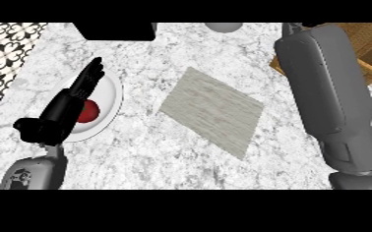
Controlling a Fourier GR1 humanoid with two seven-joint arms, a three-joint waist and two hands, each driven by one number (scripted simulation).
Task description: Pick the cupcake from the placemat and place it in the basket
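The grey placemat (pixel 212 111) lies at the counter's middle with nothing on it. No cupcake shows anywhere. My right forearm (pixel 327 88) stretches up the right side toward the brown woven basket (pixel 361 46) at the upper right and hides most of it. Only a dark sliver of my right hand (pixel 290 28) shows at the forearm's far end. My left hand (pixel 73 103) is open, held straight and pointing away over a white plate (pixel 110 91).
A red round item (pixel 90 111) sits on the white plate, partly under my left hand. A black block (pixel 116 31) and a grey round object (pixel 223 27) stand at the counter's back edge. Patterned tiles (pixel 16 42) border the far left.
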